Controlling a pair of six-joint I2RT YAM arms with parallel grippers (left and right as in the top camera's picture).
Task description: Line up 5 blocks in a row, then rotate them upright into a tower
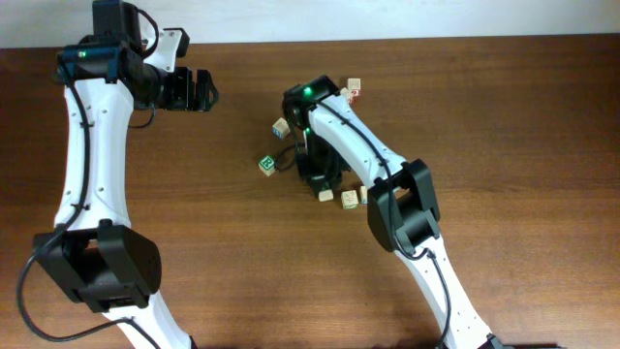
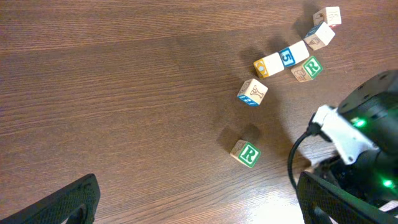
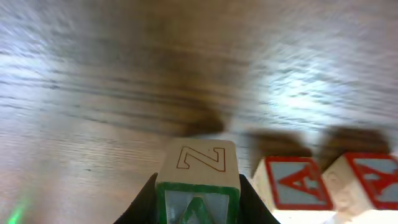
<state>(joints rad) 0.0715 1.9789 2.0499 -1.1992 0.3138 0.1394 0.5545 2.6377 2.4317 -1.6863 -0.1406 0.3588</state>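
Observation:
Several pale-wood letter blocks lie mid-table. One block point(image 3: 200, 160), with an outlined Z on top and a green-framed face toward the camera, sits between the dark fingers point(image 3: 143, 204) of my right gripper point(image 3: 198, 202), which is shut on it. From above, that gripper point(image 1: 323, 182) stands over the same block point(image 1: 325, 196). A green R block point(image 2: 245, 153) lies alone, left of the right arm, and a blue Y block point(image 2: 252, 93) lies beyond it. My left gripper point(image 1: 199, 90) hovers open at the back left, far from all blocks, its fingers point(image 2: 68, 202) spread wide over bare wood.
Two cubes with red A faces point(image 3: 292, 183) point(image 3: 370, 180) stand just right of the held block. A row with a yellow-marked cube, a blue 5 point(image 2: 286, 57) and another green R point(image 2: 308, 67) lies further off. The right arm point(image 1: 363, 145) crosses the cluster.

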